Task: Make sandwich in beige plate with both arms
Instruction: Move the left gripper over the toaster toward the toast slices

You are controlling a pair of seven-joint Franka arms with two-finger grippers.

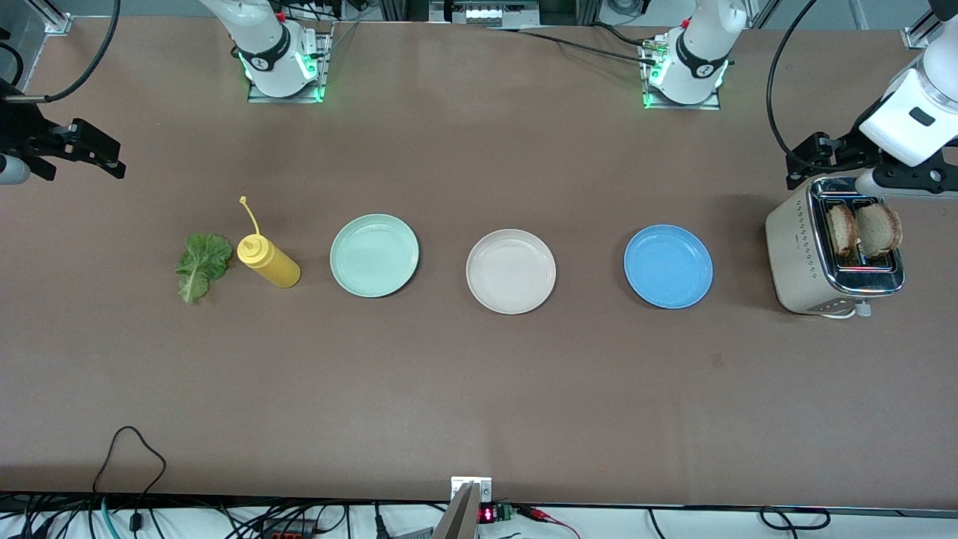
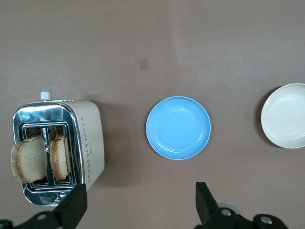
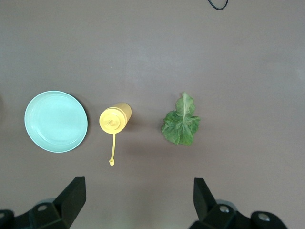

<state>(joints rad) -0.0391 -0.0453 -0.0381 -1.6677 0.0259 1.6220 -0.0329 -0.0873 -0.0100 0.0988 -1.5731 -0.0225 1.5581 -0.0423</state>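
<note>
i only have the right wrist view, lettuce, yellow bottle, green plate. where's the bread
Observer: Two bread slices stand in a toaster at the left arm's end of the table.
Operator: and the beige plate
Observer: The beige plate sits bare between the mint-green plate and a blue plate.
Operator: left end effector doing what
Observer: The left end effector is open, up over the table by the toaster, holding nothing.

1. Clock centred on the middle plate (image 1: 511, 271), twelve toward the robot bases.
2. Three o'clock — second plate (image 1: 668, 266), then toaster (image 1: 797, 254), bread slices (image 1: 879, 228) in its slots.
3. Nine o'clock — third plate (image 1: 374, 255), bottle (image 1: 269, 262), lettuce leaf (image 1: 200, 263) outermost.
</note>
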